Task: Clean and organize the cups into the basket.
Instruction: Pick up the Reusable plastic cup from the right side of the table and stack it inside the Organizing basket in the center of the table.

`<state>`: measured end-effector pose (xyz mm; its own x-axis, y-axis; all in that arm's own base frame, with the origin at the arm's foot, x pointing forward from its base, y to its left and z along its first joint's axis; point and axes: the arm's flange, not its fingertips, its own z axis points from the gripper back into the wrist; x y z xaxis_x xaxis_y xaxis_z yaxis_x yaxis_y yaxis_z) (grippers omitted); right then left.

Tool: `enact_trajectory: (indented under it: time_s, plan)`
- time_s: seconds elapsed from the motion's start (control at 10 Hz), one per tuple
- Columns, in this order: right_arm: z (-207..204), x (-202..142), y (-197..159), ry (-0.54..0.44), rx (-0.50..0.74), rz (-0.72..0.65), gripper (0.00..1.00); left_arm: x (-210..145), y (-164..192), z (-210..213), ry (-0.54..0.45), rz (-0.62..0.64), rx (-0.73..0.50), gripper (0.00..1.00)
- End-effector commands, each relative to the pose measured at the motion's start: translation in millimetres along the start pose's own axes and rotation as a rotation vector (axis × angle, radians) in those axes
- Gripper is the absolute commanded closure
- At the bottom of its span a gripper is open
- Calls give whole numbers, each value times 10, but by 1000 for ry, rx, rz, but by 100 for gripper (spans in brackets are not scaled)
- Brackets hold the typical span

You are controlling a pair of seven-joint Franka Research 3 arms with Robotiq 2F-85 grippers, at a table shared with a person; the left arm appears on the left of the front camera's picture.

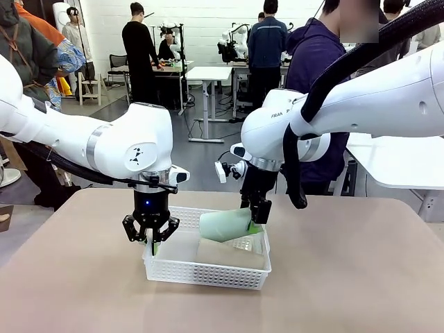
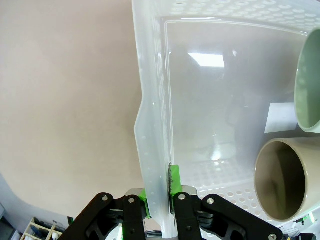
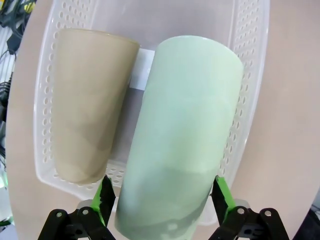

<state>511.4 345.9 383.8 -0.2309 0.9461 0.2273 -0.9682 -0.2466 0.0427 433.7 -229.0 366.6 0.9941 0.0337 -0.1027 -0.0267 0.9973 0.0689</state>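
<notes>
The white lattice basket stands at the table's middle. My left gripper is shut on the basket's left end wall, one pad on each side of it. A tan cup lies on its side on the basket floor. The pale mint green cup rests tilted in the basket's far right part. My right gripper is open around it near its base, jaws wide. In the right wrist view the mint cup lies beside the tan one, in the basket.
A person in a dark purple top stands at the table's far side behind my right arm. The bare tan tabletop spreads around the basket. A white label sits on the basket floor.
</notes>
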Motion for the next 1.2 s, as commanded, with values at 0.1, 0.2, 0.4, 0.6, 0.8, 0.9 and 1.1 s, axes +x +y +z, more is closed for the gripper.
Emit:
enact_trajectory:
  time_s: [0.1, 0.2, 0.4, 0.6, 0.8, 0.9, 1.1]
  plan:
    - [169, -27, 217, -33, -27, 30, 0, 0, 3, 24, -8, -2, 5, 100]
    - [266, -15, 269, -59, -34, 38, 0, 0, 3, 24, -8, -2, 5, 100]
    - [325, 1, 364, -166, 58, 49, 0, 0, 3, 24, -8, -2, 5, 100]
    - [416, -31, 429, -156, 38, 54, 0, 0, 3, 24, -8, -2, 5, 100]
    - [609, -136, 514, -156, 4, 38, 0, 0, 3, 24, -8, -2, 5, 100]
    - [746, -252, 575, -175, -22, 21, 0, 0, 3, 24, -8, -2, 5, 100]
    - [1188, -728, 804, -306, -124, -30, 0, 0, 3, 24, -8, -2, 5, 100]
